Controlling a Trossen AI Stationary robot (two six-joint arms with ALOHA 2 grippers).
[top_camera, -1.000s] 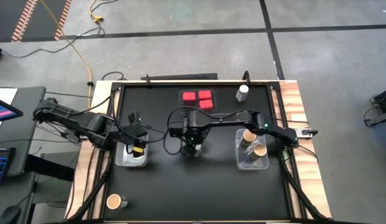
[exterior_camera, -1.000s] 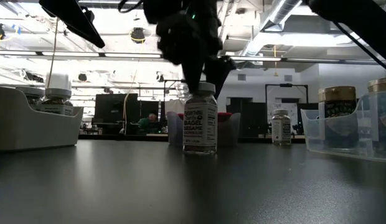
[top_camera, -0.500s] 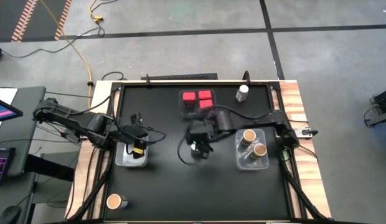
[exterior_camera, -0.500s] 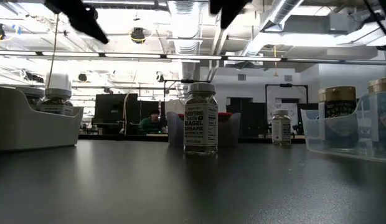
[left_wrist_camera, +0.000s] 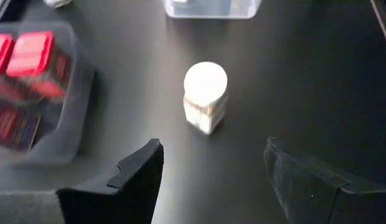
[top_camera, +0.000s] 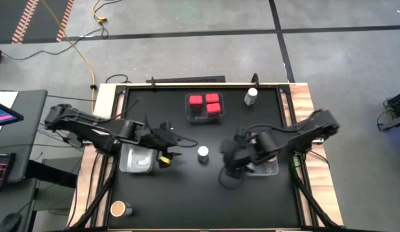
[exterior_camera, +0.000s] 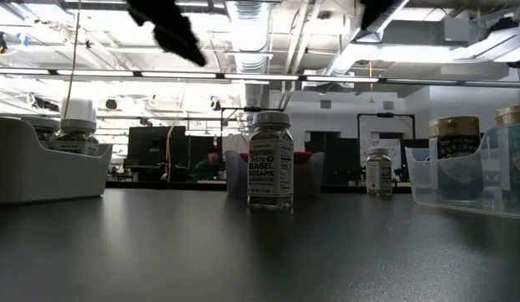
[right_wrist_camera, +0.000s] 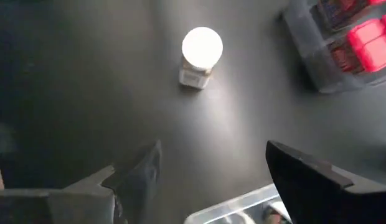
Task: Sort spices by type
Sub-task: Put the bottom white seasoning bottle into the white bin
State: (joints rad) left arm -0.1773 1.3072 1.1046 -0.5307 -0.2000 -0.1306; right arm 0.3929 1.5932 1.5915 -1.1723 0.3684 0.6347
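A white-capped round spice jar (top_camera: 202, 153) stands upright on its base in the middle of the black table, and shows in the low view (exterior_camera: 270, 159). My left gripper (top_camera: 166, 156) hovers open just to its left, with the jar (left_wrist_camera: 205, 96) ahead of the fingers. My right gripper (top_camera: 230, 158) hovers open to its right, looking down on the jar (right_wrist_camera: 201, 55). Three red square-topped spices (top_camera: 205, 104) sit in a clear bin at the far side. Another white-capped jar (top_camera: 251, 95) stands at the far right. A tan-lidded jar (top_camera: 118, 208) stands at the near left corner.
A clear bin (top_camera: 137, 161) lies at the table's left, holding a white-capped jar (exterior_camera: 75, 126). A second clear bin (exterior_camera: 470, 172) at the right holds tan-lidded jars (exterior_camera: 453, 138); my right arm covers most of it from above. Bare black table lies toward the near edge.
My right gripper rose from the white-capped jar's cap and drew back toward the table's right edge. The jar stayed upright where it was. My left gripper moved from above the left bin toward the jar.
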